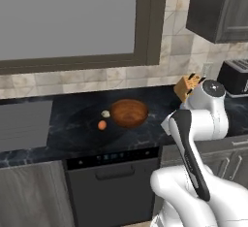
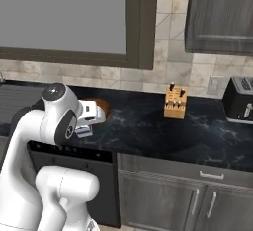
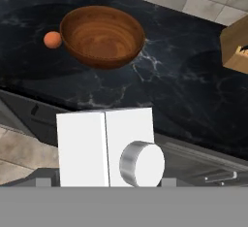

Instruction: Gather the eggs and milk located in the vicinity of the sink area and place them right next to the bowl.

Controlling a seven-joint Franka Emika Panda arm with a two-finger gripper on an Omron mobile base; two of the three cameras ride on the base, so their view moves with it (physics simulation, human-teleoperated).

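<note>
Sink (image 1: pixel 24 121): grey basin at the far left end of the counter (image 1: pixel 72 138), well left of the bowl (image 1: pixel 129 113).

Egg (image 1: pixel 102 124): orange-brown, lying on the dark counter just left of the bowl and slightly toward us. The hand view has it close against the bowl's left rim; we can't tell if it touches.

Small pale lump (image 1: pixel 105 113): also just left of the bowl, behind the egg and near the rim. Too small to identify.

Bowl: reddish-brown wood, upright on the counter, inside bare. It sits above the dark dishwasher front (image 1: pixel 114 182).

Milk (image 3: pixel 104 146): the white carton is seen from the top in the hand view, round grey-rimmed cap up. It is off the counter, on our side of the bowl and over the counter's front edge. In the right base view it hangs at the end of the arm (image 2: pixel 54 121), in front of the bowl's left part, with a bluish label on its lower face.

Gripper (image 3: pixel 104 180): clamped on the milk, with the carton filling the gap between the fingers. The fingertips themselves are barely visible.

Knife block (image 2: pixel 175 102): light wood with dark handles, at the back of the counter well right of the bowl.

Toaster (image 2: pixel 239 99): dark, further right again, at the far right end of the counter.
</note>
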